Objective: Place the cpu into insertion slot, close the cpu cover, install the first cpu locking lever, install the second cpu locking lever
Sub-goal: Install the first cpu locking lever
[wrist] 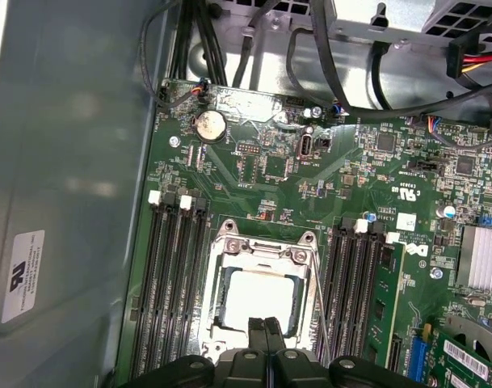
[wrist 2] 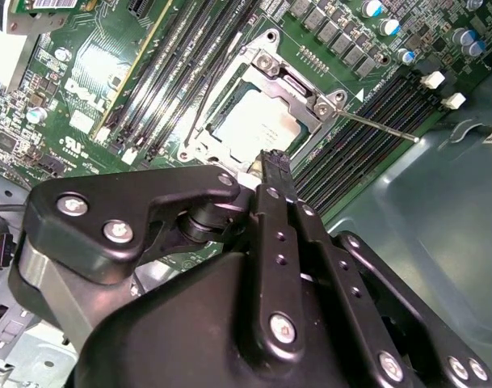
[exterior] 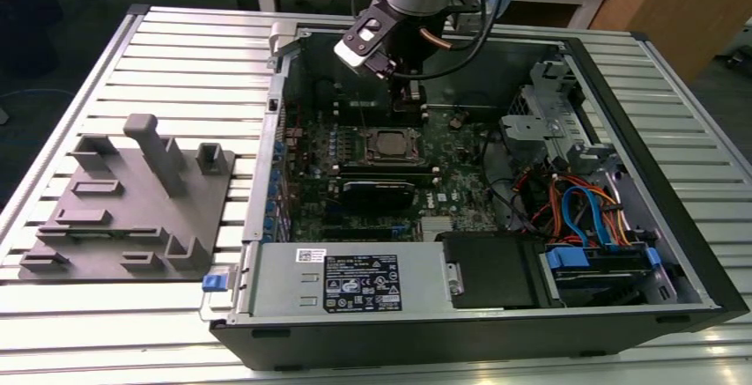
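Jaws pressed together hover over the cpu (wrist: 258, 295), lying flat, top upward, in the insertion slot (wrist: 217, 303).

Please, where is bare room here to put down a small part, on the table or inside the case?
Bare table slats lie between the grey fixture and the near edge, and more between it and the far edge. Inside the case it is crowded: the gripper hangs over the cpu, memory slots flank it, cables fill the exterior view's right.
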You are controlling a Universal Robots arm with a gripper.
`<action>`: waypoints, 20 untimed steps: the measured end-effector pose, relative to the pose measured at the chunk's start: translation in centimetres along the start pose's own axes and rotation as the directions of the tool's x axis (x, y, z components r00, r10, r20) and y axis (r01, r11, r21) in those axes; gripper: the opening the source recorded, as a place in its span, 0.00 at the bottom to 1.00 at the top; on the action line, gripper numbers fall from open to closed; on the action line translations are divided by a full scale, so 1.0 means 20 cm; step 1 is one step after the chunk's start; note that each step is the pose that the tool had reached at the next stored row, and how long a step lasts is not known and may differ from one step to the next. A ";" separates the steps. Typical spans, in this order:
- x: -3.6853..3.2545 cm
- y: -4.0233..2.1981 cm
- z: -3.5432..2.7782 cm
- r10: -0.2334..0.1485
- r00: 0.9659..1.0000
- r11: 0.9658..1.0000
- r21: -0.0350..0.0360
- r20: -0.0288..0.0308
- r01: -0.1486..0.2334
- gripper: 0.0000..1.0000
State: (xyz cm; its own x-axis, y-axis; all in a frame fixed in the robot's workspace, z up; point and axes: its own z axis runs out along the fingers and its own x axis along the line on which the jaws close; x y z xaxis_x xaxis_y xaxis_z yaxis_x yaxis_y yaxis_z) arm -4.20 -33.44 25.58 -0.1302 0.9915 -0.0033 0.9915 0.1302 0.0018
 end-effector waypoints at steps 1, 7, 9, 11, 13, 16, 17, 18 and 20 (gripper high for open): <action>0.000 0.000 0.000 -0.002 1.000 1.000 0.000 0.000 0.002 0.11; 0.000 0.000 0.000 -0.058 0.998 0.998 0.000 0.000 0.058 0.11; 0.000 0.000 0.000 -0.088 0.996 0.996 0.000 0.000 0.088 0.11; 0.000 0.000 0.000 -0.120 0.993 0.993 0.000 0.000 0.120 0.11; 0.000 0.000 0.000 -0.154 0.988 0.988 0.000 0.000 0.154 0.11; 0.000 0.000 0.000 -0.200 0.980 0.980 -0.001 0.000 0.200 0.11; 0.000 -0.002 0.001 -0.211 0.977 0.977 -0.001 0.000 0.211 0.11; -0.001 -0.005 0.000 -0.220 0.976 0.976 -0.001 0.000 0.220 0.11; -0.001 -0.008 0.000 -0.229 0.974 0.974 -0.001 0.000 0.229 0.11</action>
State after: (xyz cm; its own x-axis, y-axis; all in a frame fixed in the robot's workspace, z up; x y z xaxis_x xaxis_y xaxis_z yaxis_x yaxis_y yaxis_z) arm -4.35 -33.48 25.57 -0.3534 0.9355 -0.0032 0.9355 0.3534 0.0018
